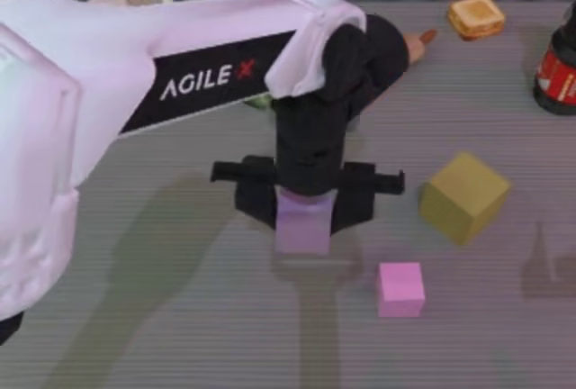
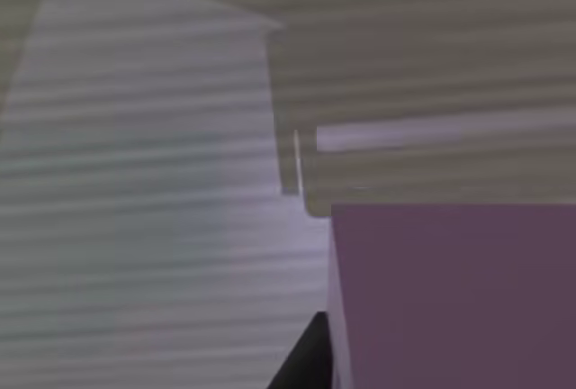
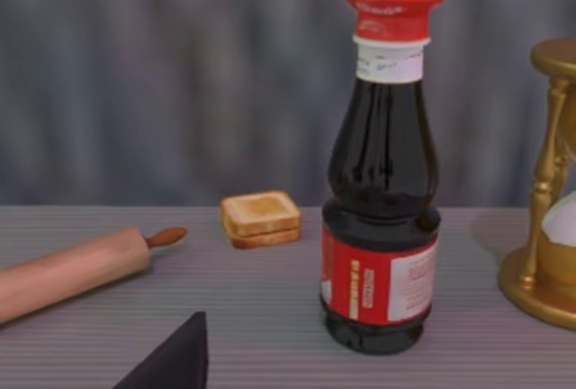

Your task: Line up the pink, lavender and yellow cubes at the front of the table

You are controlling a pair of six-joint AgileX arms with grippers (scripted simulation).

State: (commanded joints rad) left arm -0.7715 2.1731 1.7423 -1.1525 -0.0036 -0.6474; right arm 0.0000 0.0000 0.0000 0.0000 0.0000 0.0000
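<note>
Left gripper pinches the lavender cube directly beneath it; the pink cube lies just right and nearer the front, the yellow cube farther right.

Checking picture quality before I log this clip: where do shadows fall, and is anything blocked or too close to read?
Top view: the left arm hides much of the table and throws a broad shadow under it; the yellow cube and pink cube are evenly lit. Left wrist view: the lavender cube fills a corner, cropped. Right wrist view: the sauce bottle shows soft glare.
</note>
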